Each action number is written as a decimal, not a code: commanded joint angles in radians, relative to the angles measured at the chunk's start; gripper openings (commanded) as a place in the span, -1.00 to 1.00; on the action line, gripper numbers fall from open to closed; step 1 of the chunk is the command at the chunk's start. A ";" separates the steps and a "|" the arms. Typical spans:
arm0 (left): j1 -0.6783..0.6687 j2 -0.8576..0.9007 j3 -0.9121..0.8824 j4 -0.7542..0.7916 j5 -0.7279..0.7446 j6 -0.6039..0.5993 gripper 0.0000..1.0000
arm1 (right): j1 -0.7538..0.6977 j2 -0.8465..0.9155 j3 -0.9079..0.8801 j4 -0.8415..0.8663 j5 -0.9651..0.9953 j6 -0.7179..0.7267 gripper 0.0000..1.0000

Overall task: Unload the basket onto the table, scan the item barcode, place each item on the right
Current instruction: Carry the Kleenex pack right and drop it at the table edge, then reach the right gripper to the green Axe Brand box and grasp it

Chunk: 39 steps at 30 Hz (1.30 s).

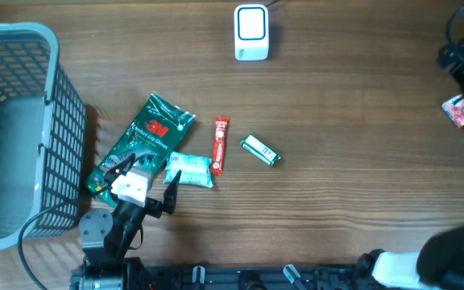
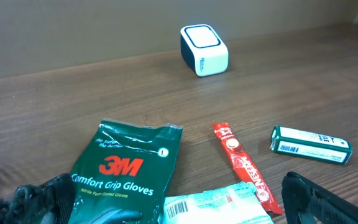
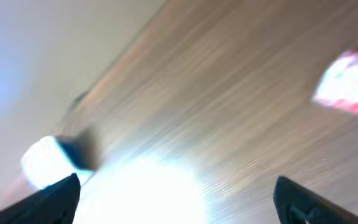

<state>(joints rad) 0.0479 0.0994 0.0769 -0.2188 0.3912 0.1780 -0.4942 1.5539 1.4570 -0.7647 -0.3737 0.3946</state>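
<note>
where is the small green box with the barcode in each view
Overhead: the small green box lies right of centre, just right of the red stick packet.
Left wrist: the box is at the right side, mid height.
Right wrist: not in it; the picture is blurred.
Shared landmark: the red stick packet, left of the box in both clear views.

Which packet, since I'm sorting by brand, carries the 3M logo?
The large green gloves packet, leftmost; the red stick and small box lack it.

Open table (image 1: pixel 216 89) runs between the scanner (image 1: pixel 251 32) and the gloves (image 1: pixel 139 138), stick (image 1: pixel 220 145) and box (image 1: pixel 261 151); the basket (image 1: pixel 51 121) blocks the left side.
</note>
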 commanded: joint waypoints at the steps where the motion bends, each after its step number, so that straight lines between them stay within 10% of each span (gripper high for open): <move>1: 0.002 -0.005 -0.006 0.002 0.012 -0.009 1.00 | 0.095 0.017 -0.026 -0.183 -0.234 0.092 0.99; 11: 0.002 -0.005 -0.006 0.002 0.012 -0.009 1.00 | 0.596 0.026 -0.223 -0.188 -0.185 -0.501 0.95; 20: 0.002 -0.005 -0.006 0.003 0.012 -0.009 1.00 | 0.854 0.027 -0.594 0.312 0.104 -0.500 0.88; 39: 0.002 -0.005 -0.006 0.003 0.012 -0.009 1.00 | 0.859 0.167 -0.697 0.531 -0.101 -0.551 0.64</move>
<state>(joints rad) 0.0479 0.0994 0.0765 -0.2192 0.3912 0.1780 0.3592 1.6760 0.7723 -0.2550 -0.4244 -0.1444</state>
